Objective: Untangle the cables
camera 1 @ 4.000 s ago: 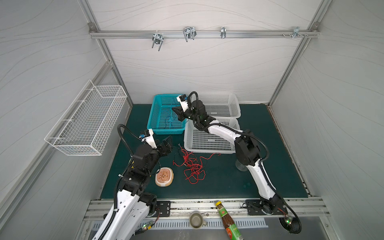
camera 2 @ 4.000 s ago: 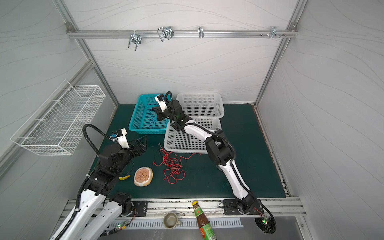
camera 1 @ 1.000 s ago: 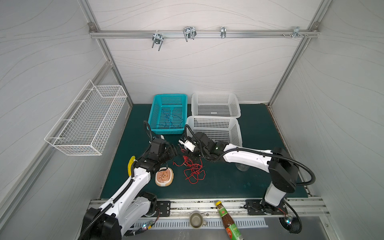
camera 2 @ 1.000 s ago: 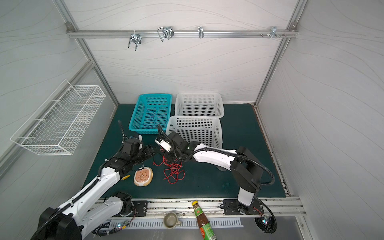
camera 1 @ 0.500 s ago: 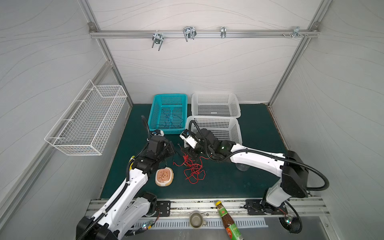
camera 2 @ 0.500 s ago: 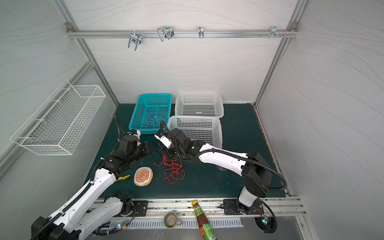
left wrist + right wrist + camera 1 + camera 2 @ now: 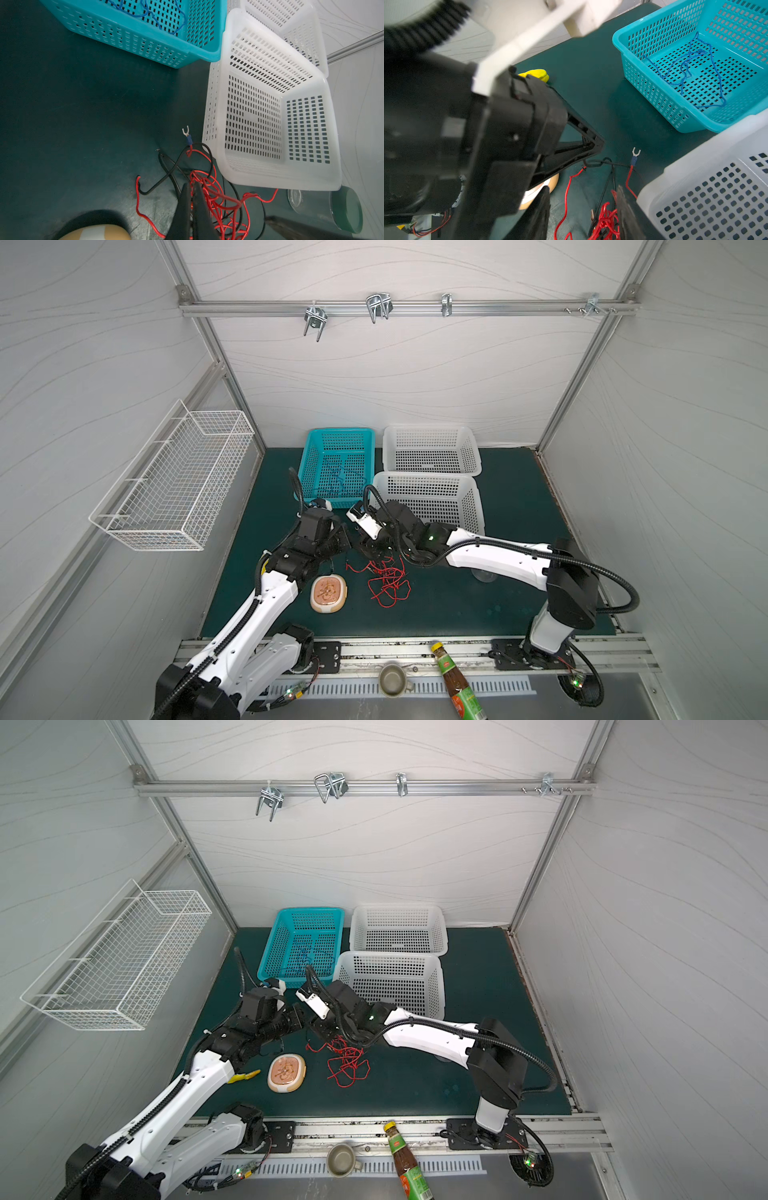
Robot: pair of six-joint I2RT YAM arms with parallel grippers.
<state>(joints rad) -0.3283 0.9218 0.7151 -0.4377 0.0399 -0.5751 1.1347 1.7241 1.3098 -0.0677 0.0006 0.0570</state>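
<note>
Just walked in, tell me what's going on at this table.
Both arms are working on a tangle of red and black cables lying on the green mat, in front of the near white basket. The left hand is shut at the tangle's edge; whether it pinches a strand is unclear. The right hand is open, straddling the red bundle. One blue cable already lies alone in the teal basket.

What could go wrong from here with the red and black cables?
The left fingers are shut in the cables, where red and black strands cross, so pulling may tighten the knot. The open right fingers sit close beside them and might collide. The forked cable end lies by the white basket and could snag.
</note>
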